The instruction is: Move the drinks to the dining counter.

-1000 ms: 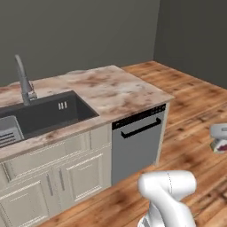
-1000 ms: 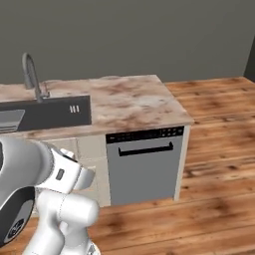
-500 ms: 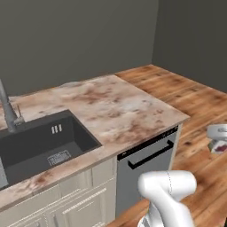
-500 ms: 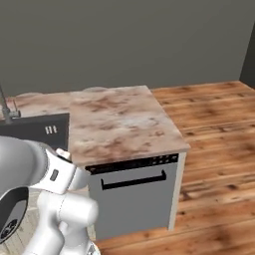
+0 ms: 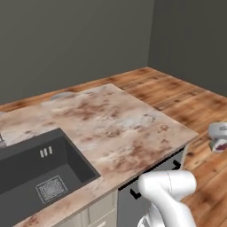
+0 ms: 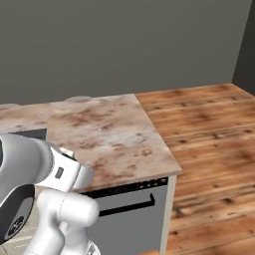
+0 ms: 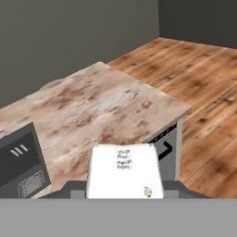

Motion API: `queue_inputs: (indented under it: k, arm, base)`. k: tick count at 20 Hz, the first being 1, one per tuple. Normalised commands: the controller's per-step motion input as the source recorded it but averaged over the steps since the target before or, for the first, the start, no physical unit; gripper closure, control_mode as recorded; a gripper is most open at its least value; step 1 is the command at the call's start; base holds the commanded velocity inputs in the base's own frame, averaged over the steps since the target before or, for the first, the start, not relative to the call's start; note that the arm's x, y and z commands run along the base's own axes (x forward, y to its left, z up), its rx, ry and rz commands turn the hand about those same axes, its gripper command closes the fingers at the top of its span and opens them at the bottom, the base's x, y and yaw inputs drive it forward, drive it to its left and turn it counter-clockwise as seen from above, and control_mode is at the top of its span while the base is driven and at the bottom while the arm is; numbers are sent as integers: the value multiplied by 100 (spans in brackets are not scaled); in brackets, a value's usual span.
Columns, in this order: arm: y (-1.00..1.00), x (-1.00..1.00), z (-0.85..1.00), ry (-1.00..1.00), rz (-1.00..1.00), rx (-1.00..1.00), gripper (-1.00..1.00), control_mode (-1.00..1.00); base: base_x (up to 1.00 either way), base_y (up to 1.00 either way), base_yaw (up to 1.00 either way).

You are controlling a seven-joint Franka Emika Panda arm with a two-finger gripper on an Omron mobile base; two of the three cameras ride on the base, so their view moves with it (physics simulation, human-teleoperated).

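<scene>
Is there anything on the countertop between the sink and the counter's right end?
No, in the left base view the dining counter is bare marble from the sink to its right edge.

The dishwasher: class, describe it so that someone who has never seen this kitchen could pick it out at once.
Find the beige-brown marbled counter and follow it to the end that meets the wooden floor. The dishwasher sits under that end: a flat grey front with one dark bar handle, unlike the pale cabinet fronts beside it.

Sink basin (image 5: pixel 31 177) cut by frame edge
</scene>
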Motion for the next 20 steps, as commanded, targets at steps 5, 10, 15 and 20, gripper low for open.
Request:
queue_inputs:
  k: [5, 10, 15, 20]
  arm:
    - [0, 0, 0, 0, 0, 0, 100, 100]
    - [0, 0, 0, 0, 0, 0, 100, 100]
    - [0, 0, 0, 0, 0, 0, 100, 100]
    - [0, 0, 0, 0, 0, 0, 100, 100]
  base:
    - [95, 66, -6]
    - [94, 26, 1]
    - [97, 0, 32]
    - [95, 0, 42]
